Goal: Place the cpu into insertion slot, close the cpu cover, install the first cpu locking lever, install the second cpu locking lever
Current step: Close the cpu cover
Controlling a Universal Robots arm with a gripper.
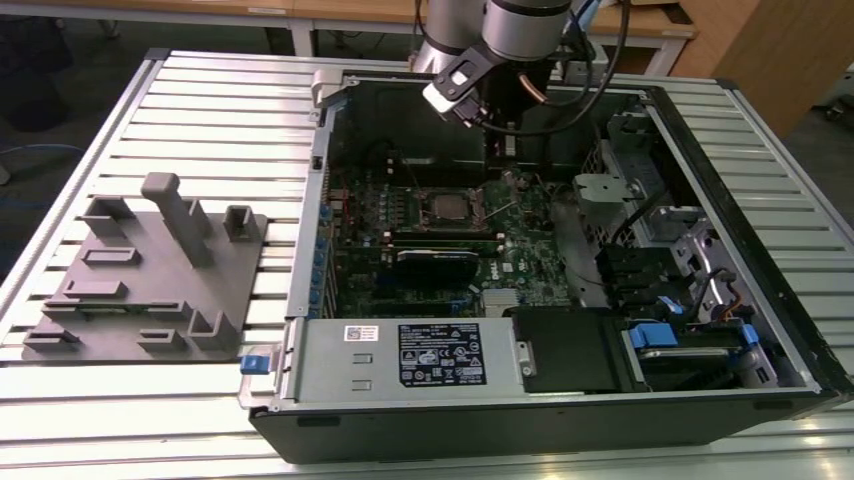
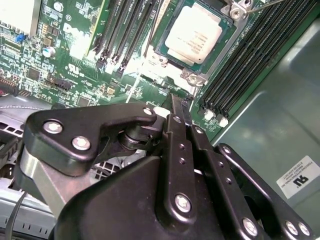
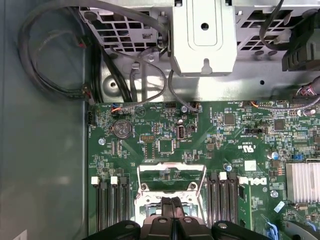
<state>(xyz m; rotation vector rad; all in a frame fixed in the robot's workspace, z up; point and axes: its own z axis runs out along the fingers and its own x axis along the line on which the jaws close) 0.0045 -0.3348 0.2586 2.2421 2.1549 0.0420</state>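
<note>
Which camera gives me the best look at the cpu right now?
The second wrist view: the cpu sits close and unobstructed, its silver top plain. The exterior view shows it small, deep inside the case. In the first wrist view the fingers stand in front of that area.

You have open room straight above the cpu; low memory slots flank it on both sides. The raised cover stands at one edge, with cables and a metal bracket beyond it.
</note>
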